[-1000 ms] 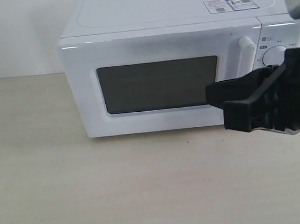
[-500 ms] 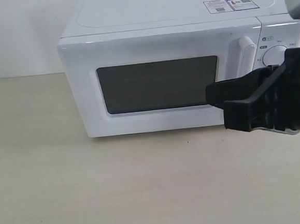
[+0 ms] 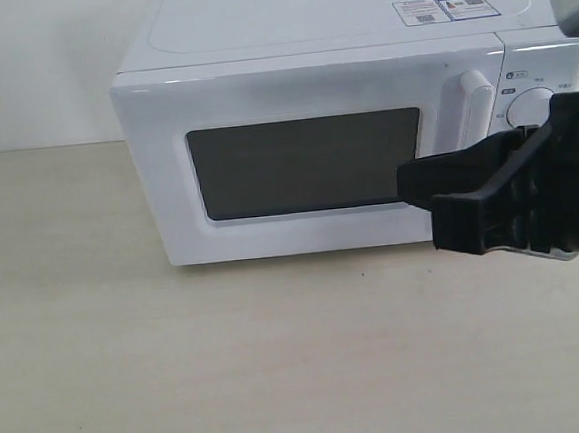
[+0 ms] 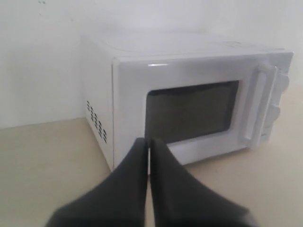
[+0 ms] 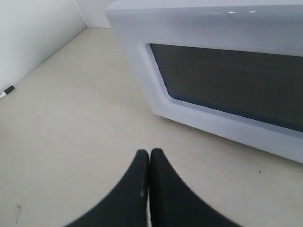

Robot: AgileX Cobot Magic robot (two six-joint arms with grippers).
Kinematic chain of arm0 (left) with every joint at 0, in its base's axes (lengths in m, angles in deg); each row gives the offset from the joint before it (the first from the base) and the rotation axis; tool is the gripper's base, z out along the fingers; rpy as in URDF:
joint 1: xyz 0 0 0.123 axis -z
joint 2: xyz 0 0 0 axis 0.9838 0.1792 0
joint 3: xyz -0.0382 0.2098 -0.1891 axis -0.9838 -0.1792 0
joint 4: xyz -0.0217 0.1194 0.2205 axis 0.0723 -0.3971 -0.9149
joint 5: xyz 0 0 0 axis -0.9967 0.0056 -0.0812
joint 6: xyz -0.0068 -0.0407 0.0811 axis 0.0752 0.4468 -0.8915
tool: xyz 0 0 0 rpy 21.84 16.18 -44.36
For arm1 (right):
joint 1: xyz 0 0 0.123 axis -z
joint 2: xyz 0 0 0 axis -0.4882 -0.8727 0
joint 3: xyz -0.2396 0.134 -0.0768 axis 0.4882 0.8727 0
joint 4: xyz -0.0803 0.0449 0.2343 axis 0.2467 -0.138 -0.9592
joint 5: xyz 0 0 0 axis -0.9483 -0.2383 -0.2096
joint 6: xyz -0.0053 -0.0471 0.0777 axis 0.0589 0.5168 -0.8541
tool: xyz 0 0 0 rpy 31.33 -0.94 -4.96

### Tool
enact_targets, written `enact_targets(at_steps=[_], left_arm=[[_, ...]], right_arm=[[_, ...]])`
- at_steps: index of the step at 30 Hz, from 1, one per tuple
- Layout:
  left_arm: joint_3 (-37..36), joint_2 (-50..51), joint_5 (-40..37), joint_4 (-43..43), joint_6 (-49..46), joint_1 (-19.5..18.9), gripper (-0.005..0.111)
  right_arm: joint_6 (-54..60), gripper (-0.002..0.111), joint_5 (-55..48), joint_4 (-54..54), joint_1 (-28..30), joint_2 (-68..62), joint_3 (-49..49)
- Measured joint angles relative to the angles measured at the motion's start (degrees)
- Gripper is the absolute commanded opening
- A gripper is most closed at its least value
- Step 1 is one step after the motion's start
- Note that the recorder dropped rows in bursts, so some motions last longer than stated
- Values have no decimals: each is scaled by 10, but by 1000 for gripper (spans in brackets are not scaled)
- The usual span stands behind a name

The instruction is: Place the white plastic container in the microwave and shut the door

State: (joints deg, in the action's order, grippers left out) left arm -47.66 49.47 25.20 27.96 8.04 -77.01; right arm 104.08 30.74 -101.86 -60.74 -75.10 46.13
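Beige tabletop [image 3: 281, 358]: one microwave [image 3: 305, 25], one door [image 3: 306, 165] closed; left hand [image 4: 148, 144], right hand [image 5: 149, 156] each pressed together.

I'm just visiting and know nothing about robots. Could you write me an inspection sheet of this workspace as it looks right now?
Surface: pale wood-grain table, a few tiny specks.
Job's things: white microwave with its door closed; white plastic container not in view.
Clutter: small dark marker-like object at the foot of the wall.
Grippers: left end effector shut, empty; right end effector shut, empty, in front of the microwave.
Cables: nothing seen.
Surroundings: plain white wall.
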Motion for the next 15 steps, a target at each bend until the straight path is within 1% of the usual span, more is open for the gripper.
enact_targets(at_steps=[4,7,10,15], left_arm=[[-19,0,77,0,0,0,4],[-35,0,120,0,0,0,4],[-49,0,138,0,0,0,4],[-68,0,141,0,0,0,4]], right_arm=[[0,0,0,0,0,0,0],[0,0,0,0,0,0,0],[0,0,0,0,0,0,0],[0,0,0,0,0,0,0]])
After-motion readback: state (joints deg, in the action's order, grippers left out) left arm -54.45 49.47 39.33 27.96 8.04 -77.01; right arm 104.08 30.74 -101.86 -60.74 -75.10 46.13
